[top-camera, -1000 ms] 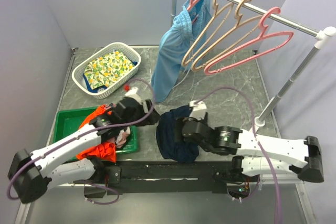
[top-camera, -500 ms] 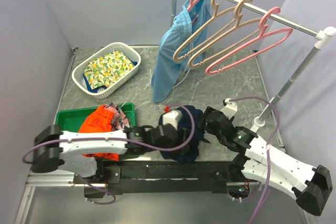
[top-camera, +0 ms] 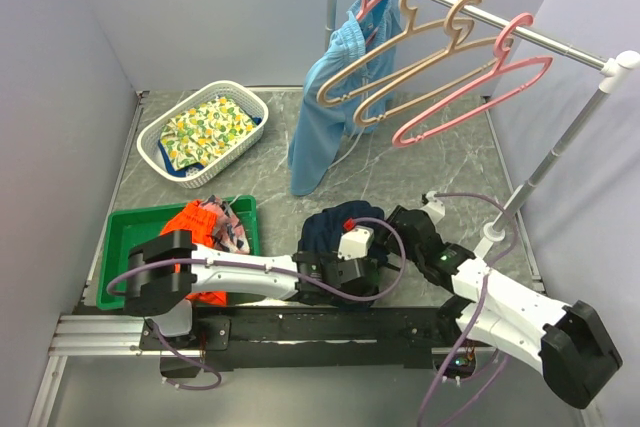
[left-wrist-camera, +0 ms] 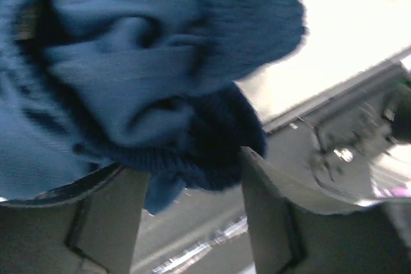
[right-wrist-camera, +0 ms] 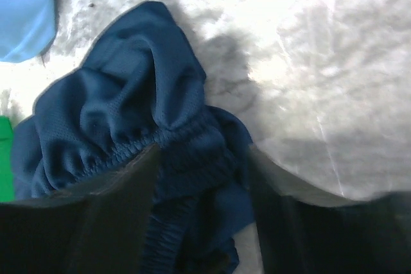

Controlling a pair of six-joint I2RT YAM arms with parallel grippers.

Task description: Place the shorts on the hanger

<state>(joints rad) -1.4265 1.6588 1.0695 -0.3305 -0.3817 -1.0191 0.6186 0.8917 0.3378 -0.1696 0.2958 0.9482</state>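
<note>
Lying stretched across the front of my bases, my left arm sets the left gripper (top-camera: 355, 272) low on the near side of the shorts (top-camera: 325, 227), its fingers spread wide. In the left wrist view a dark navy fold sags into the gap between those fingers (left-wrist-camera: 106, 222). I cannot tell whether either pad presses it.

My right gripper (top-camera: 393, 245) sits just to the right of the left one, at the right edge of the same heap, and it is spread apart too. Its wrist view shows the gathered waistband running across between the fingers (right-wrist-camera: 109, 216), loose and not squeezed. The shorts lie crumpled on the grey table (top-camera: 440, 167), between my two hands.

The hanger (top-camera: 366, 53) hangs on the rail (top-camera: 540, 35), high above and well beyond both sets of fingertips. It hangs beside a second tan one like it, with pink hangers (top-camera: 470, 87) at either end of the row. Light-blue shorts (top-camera: 325, 117) hang just left of them.

Off to the left of my left hand, alongside its forearm, a green tray (top-camera: 125, 232) holds an orange garment (top-camera: 188, 225). A white basket (top-camera: 160, 147) sits beyond that.
</note>
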